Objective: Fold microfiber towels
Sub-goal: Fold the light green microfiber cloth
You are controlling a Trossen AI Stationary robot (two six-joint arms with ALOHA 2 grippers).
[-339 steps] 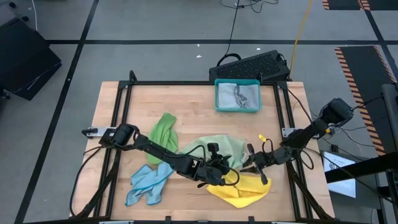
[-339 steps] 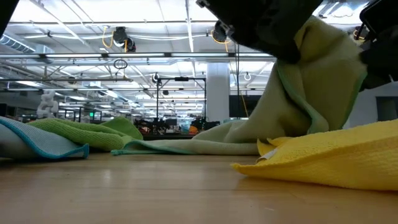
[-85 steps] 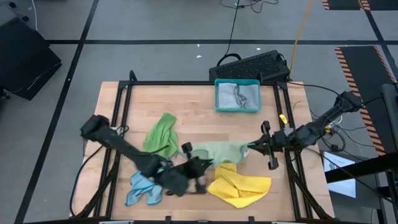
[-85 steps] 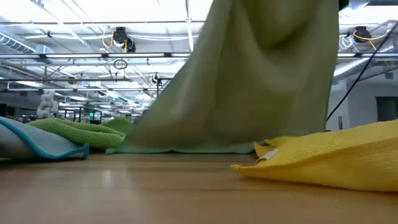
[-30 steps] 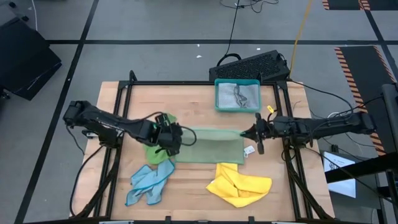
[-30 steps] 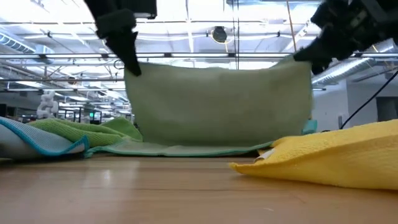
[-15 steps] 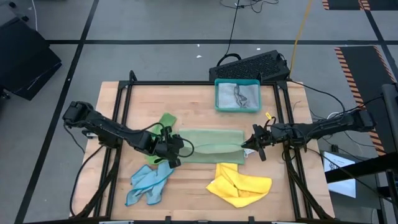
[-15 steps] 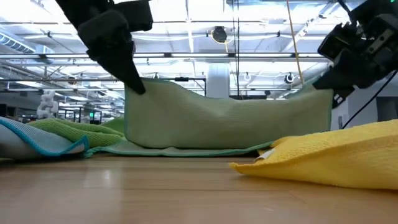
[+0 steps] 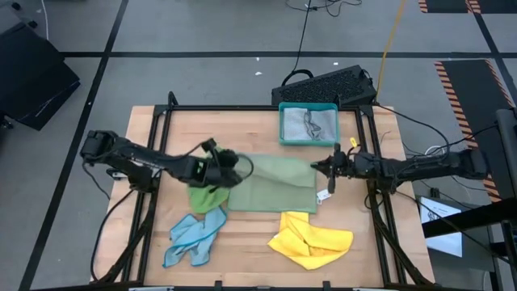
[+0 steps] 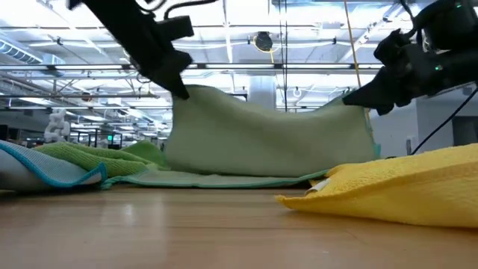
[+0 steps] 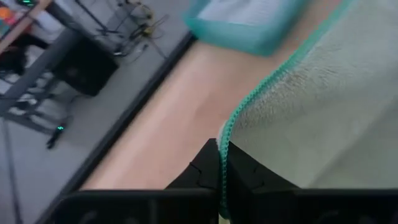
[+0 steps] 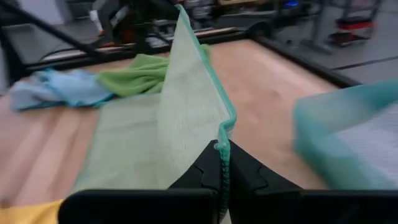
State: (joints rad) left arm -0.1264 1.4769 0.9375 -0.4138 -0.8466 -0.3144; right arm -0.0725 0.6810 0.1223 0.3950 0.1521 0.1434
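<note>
From overhead I see the pale green towel spread across the middle of the counter, its far edge held between my two tools. The left tool is clamped on the towel's far left corner, the right tool on its far right corner. The bright green towel lies bunched just left of it, the light blue towel nearer the front left, the yellow towel at the front right. The teal tray sits at the back with a grey cloth inside.

At counter level, the pale green towel's lifted edge sags between the two tools while its lower part lies on the wood; the yellow towel is close in the foreground.

Through the left wrist, both fingers are closed tight on the teal-stitched hem.

Through the right wrist, the fingers pinch the hem corner, the towel rising away toward the other arm.
</note>
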